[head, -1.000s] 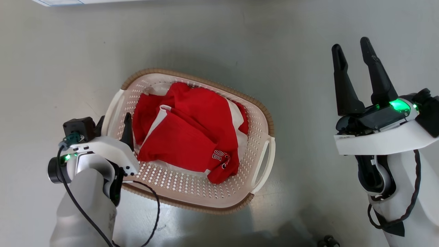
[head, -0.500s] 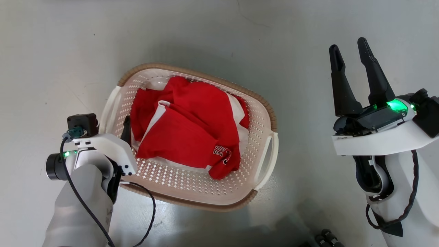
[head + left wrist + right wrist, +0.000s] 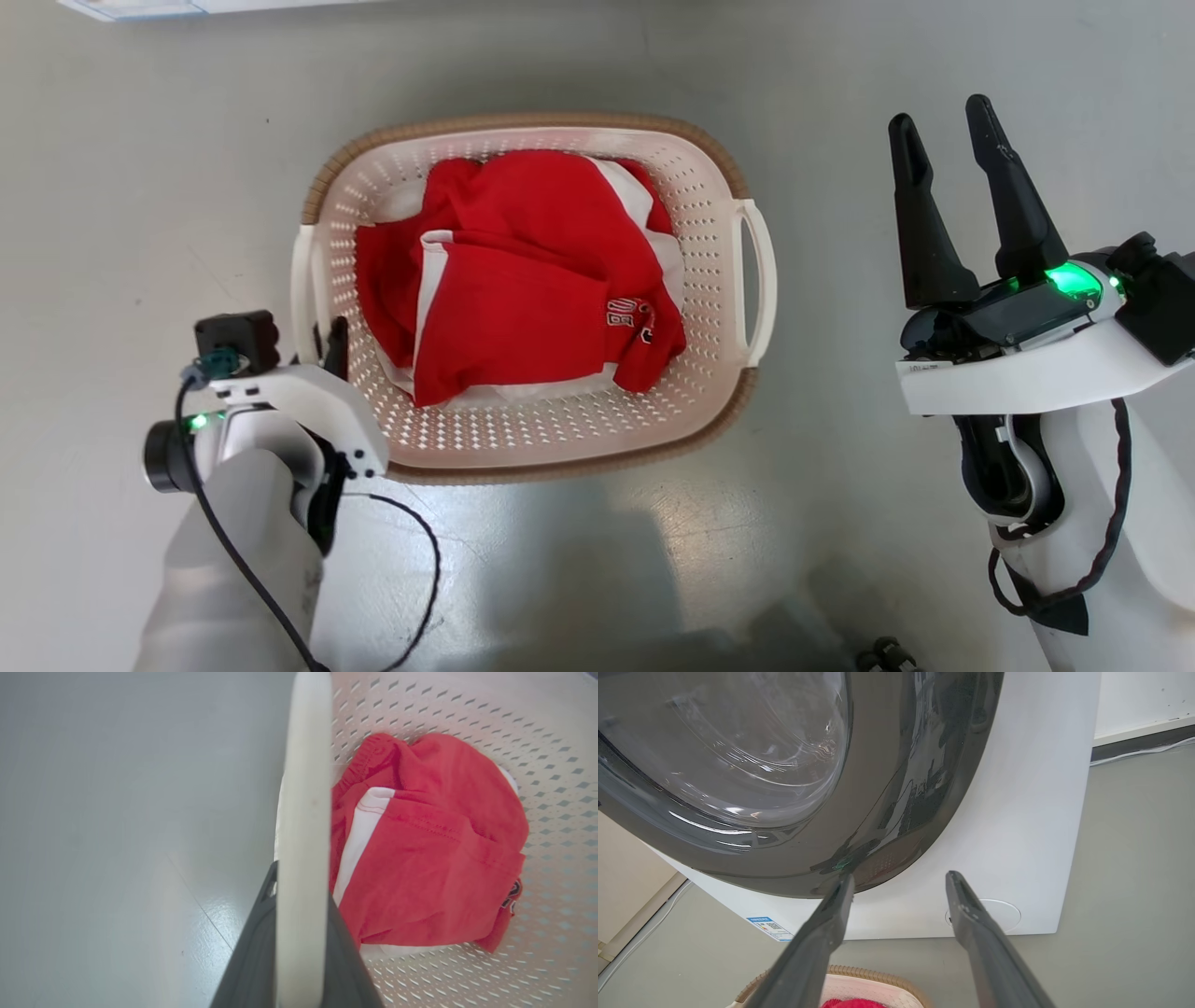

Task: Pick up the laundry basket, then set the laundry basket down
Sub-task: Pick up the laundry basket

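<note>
The laundry basket (image 3: 560,439), cream-white with a brown rim, lies squarely across the middle of the head view on the grey floor, holding a red and white garment (image 3: 532,280). My left gripper (image 3: 327,341) is at its left loop handle (image 3: 301,280). In the left wrist view the handle bar (image 3: 303,788) runs between the two dark fingers (image 3: 252,961), and the left gripper (image 3: 302,882) is shut on it. My right gripper (image 3: 938,117) hangs open to the right of the basket, apart from its right handle (image 3: 758,280). The right gripper (image 3: 901,877) points at the washing machine, with the basket rim (image 3: 859,973) below.
A white washing machine (image 3: 1017,812) with a dark round door (image 3: 738,765) stands just beyond the basket; its bottom edge (image 3: 140,7) shows at the top left of the head view. A black cable (image 3: 420,560) loops off my left wrist. Grey floor surrounds the basket.
My left gripper has closed on the basket's left handle. The basket has swung from slanted to square, its right handle end moving up the view. The right gripper stays open.
</note>
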{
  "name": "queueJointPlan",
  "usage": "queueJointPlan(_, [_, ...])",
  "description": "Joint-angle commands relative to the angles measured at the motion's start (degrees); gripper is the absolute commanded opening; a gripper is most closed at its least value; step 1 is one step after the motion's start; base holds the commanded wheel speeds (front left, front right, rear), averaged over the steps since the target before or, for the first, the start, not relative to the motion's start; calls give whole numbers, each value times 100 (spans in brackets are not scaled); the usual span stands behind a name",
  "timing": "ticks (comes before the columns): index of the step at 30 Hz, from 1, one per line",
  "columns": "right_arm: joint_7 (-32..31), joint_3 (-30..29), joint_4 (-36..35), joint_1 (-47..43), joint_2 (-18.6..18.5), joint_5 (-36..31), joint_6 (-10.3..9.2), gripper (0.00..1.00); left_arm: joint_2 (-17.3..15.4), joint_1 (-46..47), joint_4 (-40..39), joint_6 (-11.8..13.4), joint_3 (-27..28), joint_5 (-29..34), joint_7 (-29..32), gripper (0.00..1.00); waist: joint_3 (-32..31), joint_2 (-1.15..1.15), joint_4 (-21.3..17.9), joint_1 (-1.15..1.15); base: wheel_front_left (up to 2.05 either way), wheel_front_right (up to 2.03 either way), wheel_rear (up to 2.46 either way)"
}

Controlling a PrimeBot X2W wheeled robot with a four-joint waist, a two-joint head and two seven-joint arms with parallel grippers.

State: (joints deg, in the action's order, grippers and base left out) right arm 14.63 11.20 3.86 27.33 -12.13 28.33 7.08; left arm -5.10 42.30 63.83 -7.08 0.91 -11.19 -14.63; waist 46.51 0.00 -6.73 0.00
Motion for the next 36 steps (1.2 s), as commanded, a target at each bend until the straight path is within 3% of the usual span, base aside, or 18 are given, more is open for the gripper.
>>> queueJointPlan(1, [37,98,-117,-122,16,53,41,100,-12,-291,-120,-38,30,-117,-37,0,-43,0,-15,0,0,0,0])
queueJointPlan(15, [37,78,-84,-142,32,74,41,100,72,-401,-202,-40,50,-657,-37,0,-120,0,-73,0,0,0,0])
queueJointPlan(36, [37,141,-66,-109,-26,58,41,100,138,-300,-62,-40,30,-420,-37,0,-57,0,-131,0,0,0,0])
